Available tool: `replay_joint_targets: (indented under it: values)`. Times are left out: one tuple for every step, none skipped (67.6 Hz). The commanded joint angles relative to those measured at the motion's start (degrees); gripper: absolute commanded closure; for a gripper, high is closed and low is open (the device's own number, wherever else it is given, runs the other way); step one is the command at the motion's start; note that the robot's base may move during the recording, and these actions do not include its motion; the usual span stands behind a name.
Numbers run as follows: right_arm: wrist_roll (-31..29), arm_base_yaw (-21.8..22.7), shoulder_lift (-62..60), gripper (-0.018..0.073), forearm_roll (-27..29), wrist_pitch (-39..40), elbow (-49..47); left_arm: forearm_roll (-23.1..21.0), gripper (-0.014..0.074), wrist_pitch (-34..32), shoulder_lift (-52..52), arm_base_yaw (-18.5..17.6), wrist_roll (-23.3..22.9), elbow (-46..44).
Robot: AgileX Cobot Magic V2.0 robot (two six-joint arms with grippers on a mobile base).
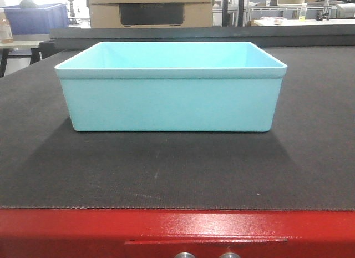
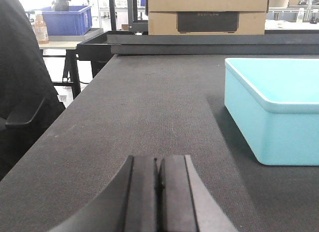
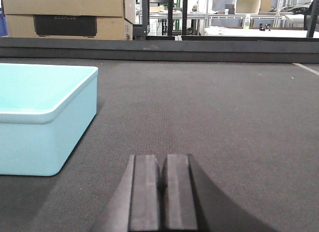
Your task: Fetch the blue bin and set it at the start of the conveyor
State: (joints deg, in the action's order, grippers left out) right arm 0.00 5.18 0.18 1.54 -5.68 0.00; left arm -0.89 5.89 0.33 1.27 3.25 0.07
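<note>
The job looks almost done; the blue bin (image 1: 171,89) sits flat on the conveyor start (image 1: 166,175), just behind its red front edge (image 1: 177,227), and looks empty. The left gripper (image 2: 159,182) has its fingers pressed together, holding nothing, with the bin off to its right; the right gripper (image 3: 163,184) is the same, with the bin to its left. The belt is dark and rough; behind are a darker blue bin (image 1: 34,18) and cardboard boxes (image 1: 151,8).
</note>
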Motion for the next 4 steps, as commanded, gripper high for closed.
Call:
replay_joint_targets:
  values:
    - [-0.35,0.37,-0.18,0.0721,0.17,1.39,0.00,0.03,0.0707,-1.15,-0.33,-0.36,0.12,-0.07]
    - [-0.35,0.37,-0.18,0.0721,0.17,1.39,0.00,0.03,0.0707,-1.15,-0.33,-0.36,0.12,-0.07]
    - [-0.35,0.37,-0.18,0.0721,0.17,1.39,0.00,0.03,0.0707,-1.15,-0.33,-0.36,0.12,-0.07]
    - [-0.35,0.37,-0.18,0.0721,0.17,1.39,0.00,0.03,0.0707,-1.15,-0.33,-0.36,0.12,-0.07]
